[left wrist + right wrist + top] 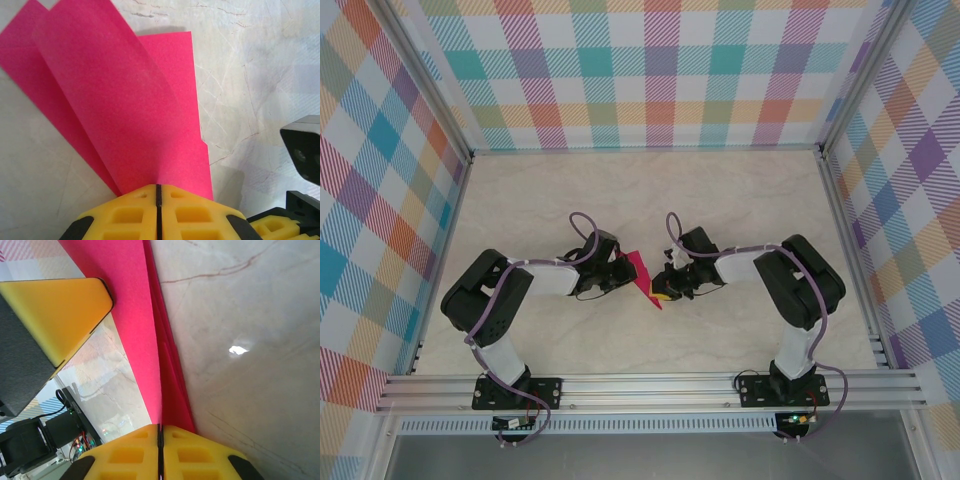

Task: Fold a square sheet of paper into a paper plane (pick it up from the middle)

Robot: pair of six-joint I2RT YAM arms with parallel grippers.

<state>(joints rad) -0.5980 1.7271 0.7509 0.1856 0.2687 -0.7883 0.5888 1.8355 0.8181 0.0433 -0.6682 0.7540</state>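
Observation:
The magenta-pink sheet of paper [642, 273] is folded into a narrow pointed shape and is held between the two arms above the table's middle. In the left wrist view it [125, 100] fans out in overlapping flaps from my left gripper [158, 187], whose yellow jaws are pressed together on its lower edge. My right gripper [161, 427] is likewise shut on the paper [145, 340], which runs up from it edge-on in several layers. From above, the left gripper [625, 270] and the right gripper [663, 285] face each other with the paper between them.
The cream marble tabletop [720, 200] is bounded by checked walls and an aluminium rail [650, 385] at the near edge. A yellow finger of the left gripper [55, 310] shows close beside the paper in the right wrist view.

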